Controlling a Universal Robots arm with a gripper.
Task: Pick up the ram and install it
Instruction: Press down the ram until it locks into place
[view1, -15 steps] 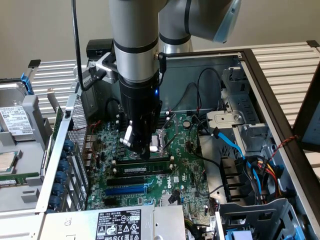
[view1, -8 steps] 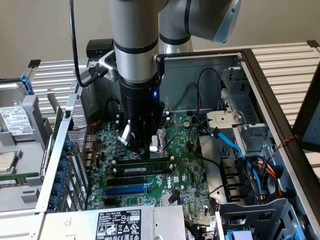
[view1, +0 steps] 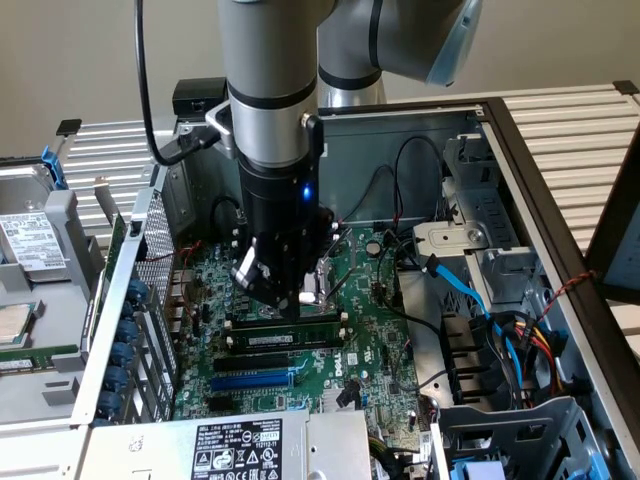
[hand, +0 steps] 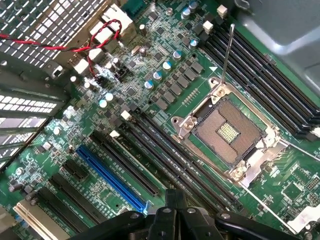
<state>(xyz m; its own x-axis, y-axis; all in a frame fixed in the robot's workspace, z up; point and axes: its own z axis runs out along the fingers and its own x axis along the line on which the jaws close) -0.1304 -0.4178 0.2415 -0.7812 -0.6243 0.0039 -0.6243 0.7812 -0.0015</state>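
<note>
1. Closest to you, in the wrist view, are the black links of the gripper (hand: 172, 216), hanging over the black memory slots (hand: 167, 152). You cannot tell from either view how wide it stands or whether it has hold of anything.
2. Look next at the open computer case (view1: 520, 150), lying on its side. It takes up most of the exterior view, with blue and black cables bundled toward the exterior view's right.
3. You will see the grey arm (view1: 270, 90) come straight down into the case, with the gripper (view1: 285, 300) low over the board.
4. Beneath it is the green motherboard (view1: 370, 335), seen close up in the wrist view (hand: 165, 85).
5. Note the power supply (view1: 235, 450) with its black-and-white label at the near edge of the exterior view.
6. Find the open CPU socket (hand: 230, 132) with its metal frame. It sits between two banks of memory slots in the wrist view.
7. The blue expansion slot (view1: 255, 381) runs parallel to the memory slots, on the side away from the socket (hand: 110, 175).
8. The ram (view1: 318, 322) shows as a long green strip with black chips at the memory slots, right under the gripper. Its long axis runs from the exterior view's left to its right, rising slightly rightward, in line with the slots. You cannot tell whether it is fully seated.
</note>
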